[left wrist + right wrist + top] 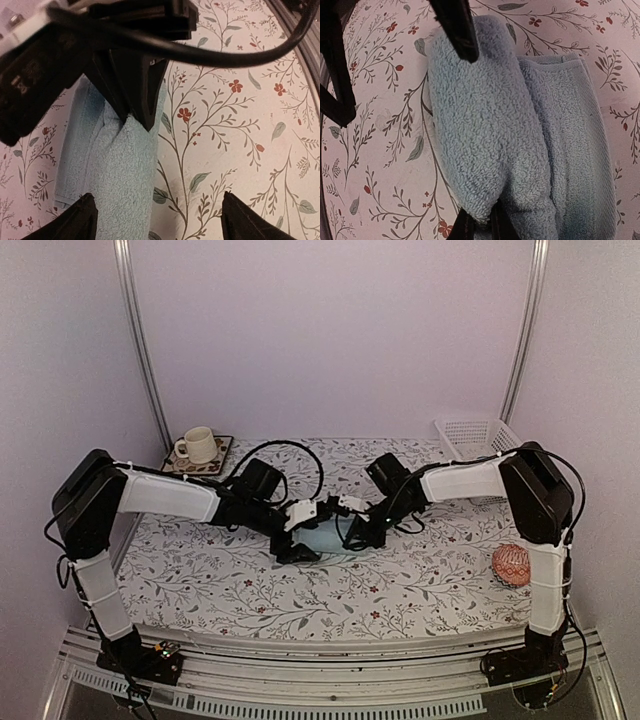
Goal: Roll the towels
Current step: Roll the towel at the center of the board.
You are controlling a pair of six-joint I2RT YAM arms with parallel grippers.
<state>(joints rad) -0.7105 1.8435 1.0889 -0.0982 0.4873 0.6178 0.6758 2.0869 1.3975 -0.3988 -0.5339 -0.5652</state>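
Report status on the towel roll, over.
Left gripper open over light blue towel. Right gripper shut on its rolled end. Towel partly rolled; patterned ball well clear, far right.

towel [510,130]: terry cloth, I see fuzzy looped pile, soft, matt
table cover [235,150]: printed, smooth, matt
fingers [75,220]: black plastic, matt
cable [200,52]: black, rubbery, slight sheen
basket [478,435]: white plastic lattice
mug [198,444]: I read glossy ceramic
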